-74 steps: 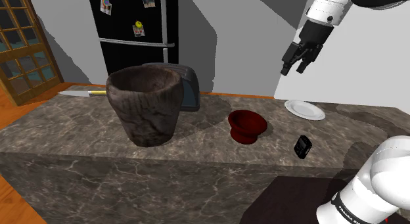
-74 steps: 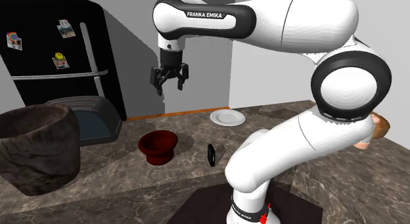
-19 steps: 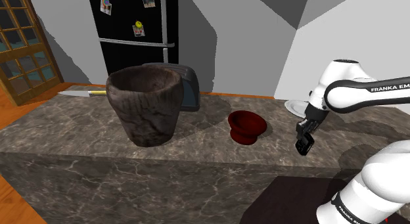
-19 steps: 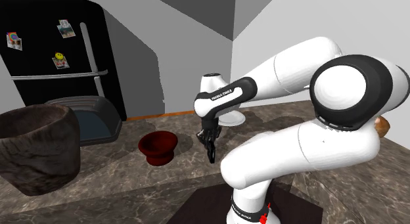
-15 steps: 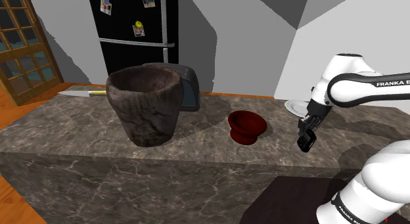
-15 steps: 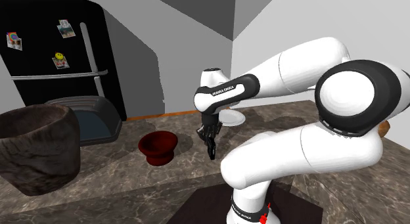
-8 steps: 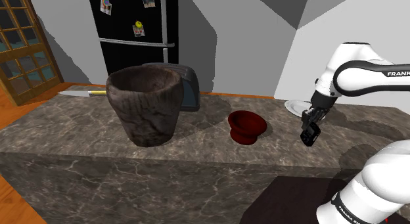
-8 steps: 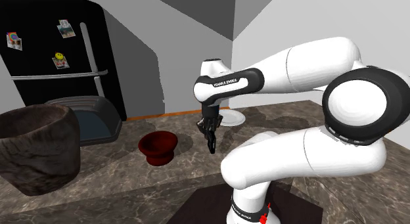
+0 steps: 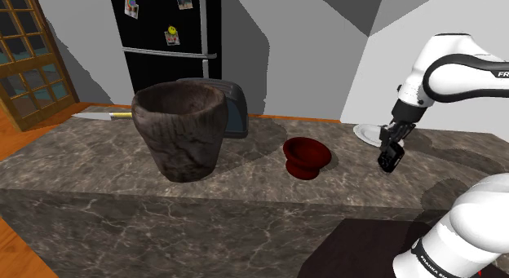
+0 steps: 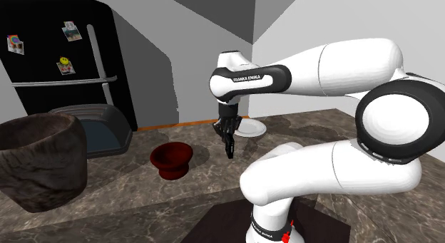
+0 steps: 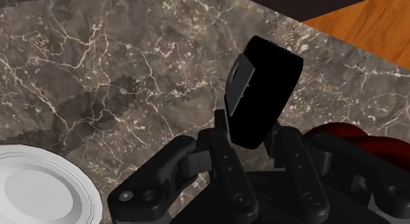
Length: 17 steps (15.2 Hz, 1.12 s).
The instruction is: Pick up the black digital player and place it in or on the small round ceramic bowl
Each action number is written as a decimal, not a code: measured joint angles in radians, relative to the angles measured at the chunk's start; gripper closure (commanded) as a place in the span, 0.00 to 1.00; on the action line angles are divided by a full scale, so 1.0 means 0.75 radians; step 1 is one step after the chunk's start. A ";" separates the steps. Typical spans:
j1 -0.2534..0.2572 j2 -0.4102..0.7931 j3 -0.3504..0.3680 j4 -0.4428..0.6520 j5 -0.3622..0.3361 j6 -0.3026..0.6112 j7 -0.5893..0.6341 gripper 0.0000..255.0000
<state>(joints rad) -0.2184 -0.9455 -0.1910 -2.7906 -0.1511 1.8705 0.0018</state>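
Observation:
My gripper (image 9: pixel 390 154) is shut on the black digital player (image 9: pixel 391 159), which hangs lifted off the marble counter (image 9: pixel 98 162). In the wrist view the player (image 11: pixel 261 91) sits clasped between my two fingers (image 11: pixel 225 157), with the counter well below it. The small dark red round bowl (image 9: pixel 306 155) stands on the counter, toward the shoulder view's left of the player. In the second exterior view the gripper (image 10: pixel 229 147) holds the player (image 10: pixel 229 150) above and to the right of the bowl (image 10: pixel 171 158). Part of the bowl (image 11: pixel 341 136) shows behind my hand in the wrist view.
A large dark rough pot (image 9: pixel 181 128) stands at the counter's left. A white plate (image 9: pixel 371 134) lies behind the gripper, also the plate (image 11: pixel 39 186) under the hand. A grey device (image 9: pixel 234 109), a knife (image 9: pixel 102 116) and a black fridge (image 9: pixel 163 48) sit at the back.
The gripper has risen off the counter with the player clasped in it, moving up and slightly to the shoulder view's right over the last second.

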 measured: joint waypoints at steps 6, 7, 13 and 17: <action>0.007 0.000 0.011 0.105 0.013 -0.104 -0.005 1.00; 0.009 0.006 0.014 0.126 0.016 -0.120 -0.005 1.00; 0.064 0.136 0.079 0.251 0.079 -0.118 0.064 1.00; 0.117 0.334 0.138 0.378 0.133 -0.049 0.137 1.00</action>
<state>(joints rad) -0.1309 -0.6952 -0.0878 -2.5072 -0.0511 1.8341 0.1045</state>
